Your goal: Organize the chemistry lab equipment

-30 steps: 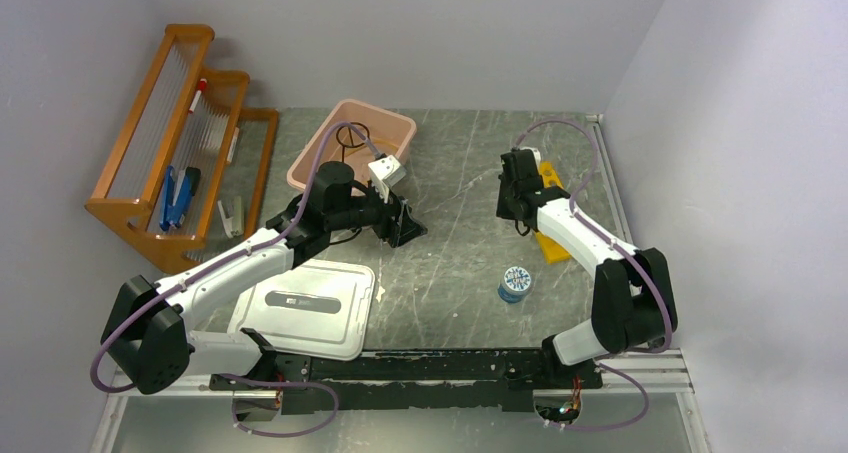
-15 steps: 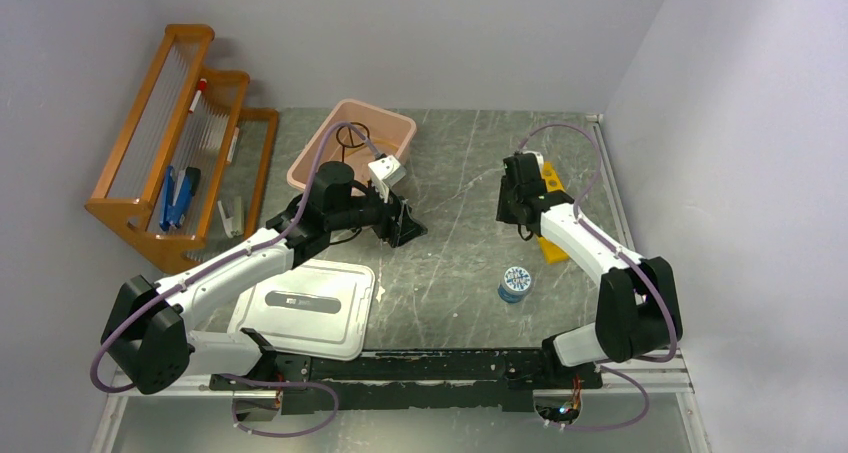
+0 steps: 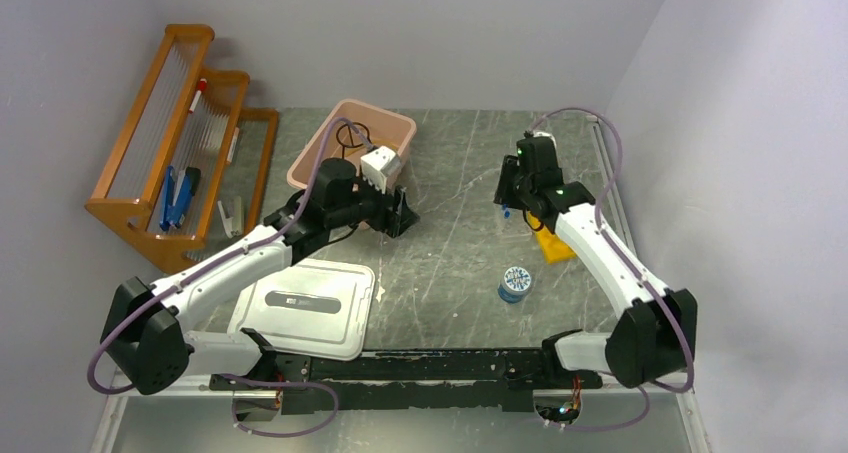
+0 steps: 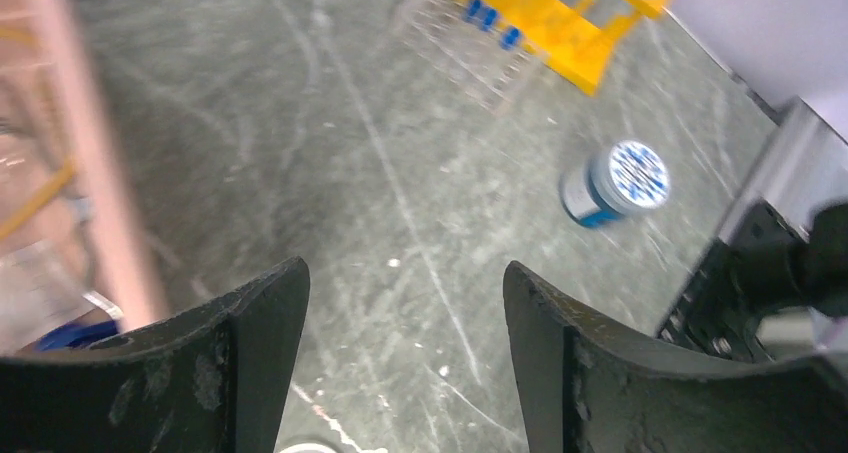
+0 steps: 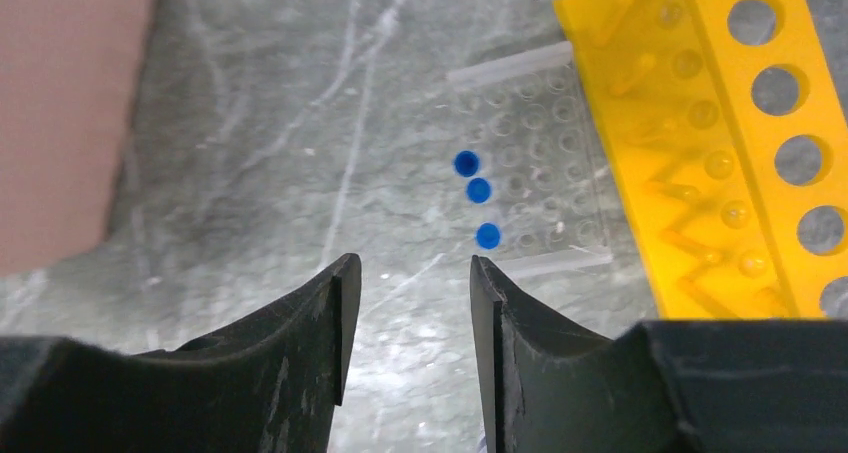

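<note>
Spread and empty, the right claw (image 5: 410, 265) hovers beside the yellow rack (image 5: 640, 143), having just lifted away from the blue-capped vials (image 5: 478, 190).

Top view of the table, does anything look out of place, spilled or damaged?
The white lid lies on the table at front left, off the pink tub, which stands open at the back. A small blue round container sits alone mid-table. Nothing looks spilled or broken.
</note>
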Tool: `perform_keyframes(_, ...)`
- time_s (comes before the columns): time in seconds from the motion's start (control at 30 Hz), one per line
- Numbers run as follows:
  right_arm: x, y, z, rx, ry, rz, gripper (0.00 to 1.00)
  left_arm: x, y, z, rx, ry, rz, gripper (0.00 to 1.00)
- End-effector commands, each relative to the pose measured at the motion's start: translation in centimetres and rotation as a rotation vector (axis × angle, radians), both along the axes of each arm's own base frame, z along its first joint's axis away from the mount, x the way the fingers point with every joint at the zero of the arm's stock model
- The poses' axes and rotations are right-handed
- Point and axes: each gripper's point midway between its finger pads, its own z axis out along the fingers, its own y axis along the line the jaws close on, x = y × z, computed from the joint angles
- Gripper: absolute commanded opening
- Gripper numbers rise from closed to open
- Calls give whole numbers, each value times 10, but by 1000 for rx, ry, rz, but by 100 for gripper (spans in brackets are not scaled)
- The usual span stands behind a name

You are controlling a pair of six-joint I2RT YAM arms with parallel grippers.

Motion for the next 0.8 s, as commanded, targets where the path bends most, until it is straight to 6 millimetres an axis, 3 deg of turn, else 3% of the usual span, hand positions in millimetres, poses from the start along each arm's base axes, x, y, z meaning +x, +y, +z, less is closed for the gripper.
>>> perform_keyframes(0.0, -14, 28, 33, 156, -49, 35, 49, 37, 43, 39, 24, -59, 339, 76)
perform_keyframes(0.1, -29, 68, 33, 214, -58, 108, 51, 50, 75, 64, 16, -88, 527, 78)
perform_keyframes(0.17, -49, 110, 21, 219, -35, 203, 54, 54, 90, 84, 4, -119, 599, 78)
perform_keyframes(0.3, -85, 182, -17, 180, 55, 366, 58, 55, 107, 128, -23, -194, 662, 81)
perform_keyframes(0.5, -129, 273, -71, 59, 153, 569, 61, 54, 129, 161, -2, -249, 741, 88)
perform_keyframes(0.67, -136, 318, -89, 26, 160, 637, 61, 51, 142, 178, -8, -289, 784, 91)
perform_keyframes(0.77, -133, 327, -96, 12, 144, 638, 61, 50, 140, 174, -3, -288, 764, 92)
